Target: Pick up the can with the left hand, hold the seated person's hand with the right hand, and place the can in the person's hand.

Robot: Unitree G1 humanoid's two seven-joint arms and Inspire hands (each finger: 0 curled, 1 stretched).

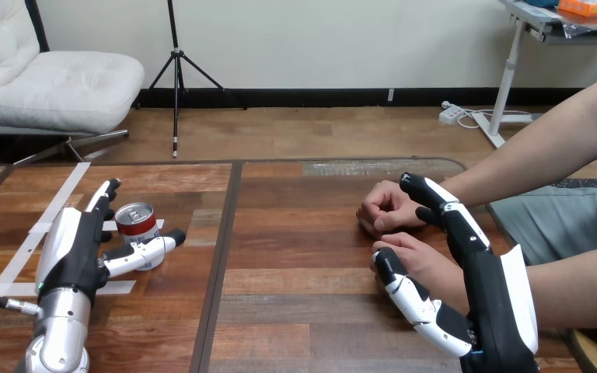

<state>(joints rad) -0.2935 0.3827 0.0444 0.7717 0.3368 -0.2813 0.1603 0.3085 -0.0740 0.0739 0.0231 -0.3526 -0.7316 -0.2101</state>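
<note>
1. Head view: our left hand is open over the table, fingers straight, thumb out.
2. The can stands up between those fingers and the thumb, close to both.
3. Our right hand is open too, with the person's near hand between its thumb and fingers.

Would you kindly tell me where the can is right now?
In the head view, the can stands upright on the left side of the table, between the fingers and thumb of the open left hand.
</note>
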